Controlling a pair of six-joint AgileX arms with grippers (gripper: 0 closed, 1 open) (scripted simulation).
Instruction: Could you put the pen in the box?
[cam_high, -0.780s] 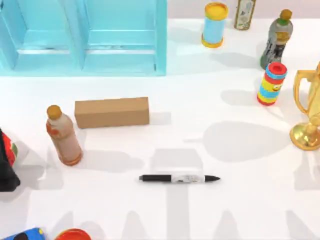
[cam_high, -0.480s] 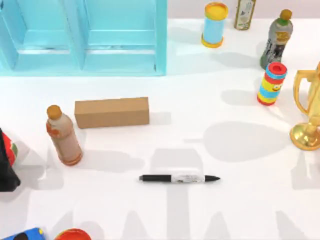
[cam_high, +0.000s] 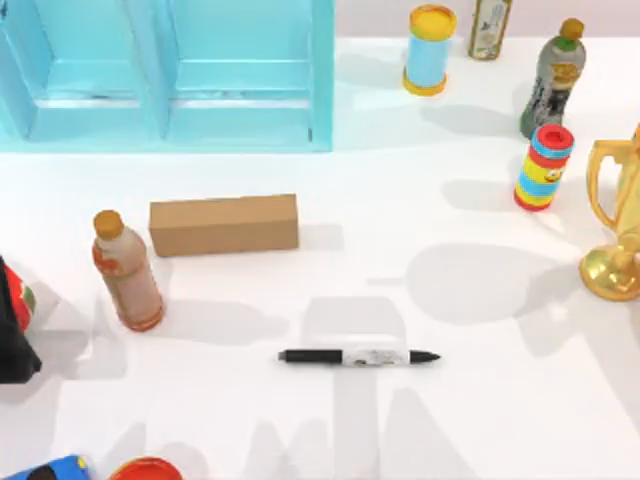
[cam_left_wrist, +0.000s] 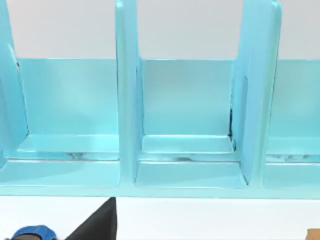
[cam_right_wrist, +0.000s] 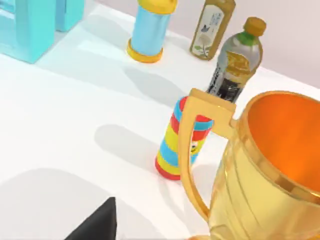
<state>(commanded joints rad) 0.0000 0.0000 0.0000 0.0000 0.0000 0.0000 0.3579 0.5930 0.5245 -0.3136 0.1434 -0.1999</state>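
Observation:
The slim black pen (cam_high: 360, 356) with a pale patterned middle band lies flat on the white table, front of centre, its tip pointing to the right. The tan box (cam_high: 224, 224) rests shut on its long side, behind and to the left of the pen, about a hand's width away. Nothing touches either one. A black part of my left gripper (cam_left_wrist: 97, 225) shows in the left wrist view, facing the blue shelf (cam_left_wrist: 185, 125). A black part of my right gripper (cam_right_wrist: 97, 224) shows in the right wrist view, close to the gold trophy (cam_right_wrist: 270, 170).
The blue shelf (cam_high: 170, 70) fills the back left. An orange-capped bottle (cam_high: 127, 272) stands left of the box. A striped can (cam_high: 543, 167), gold trophy (cam_high: 612, 235), dark bottle (cam_high: 553, 78) and blue-yellow can (cam_high: 430, 48) crowd the right and back. A black object (cam_high: 12, 335) sits at the left edge.
Pen and box have not moved. The arm shadows along the table's front have shifted, and the right one now reaches toward the trophy.

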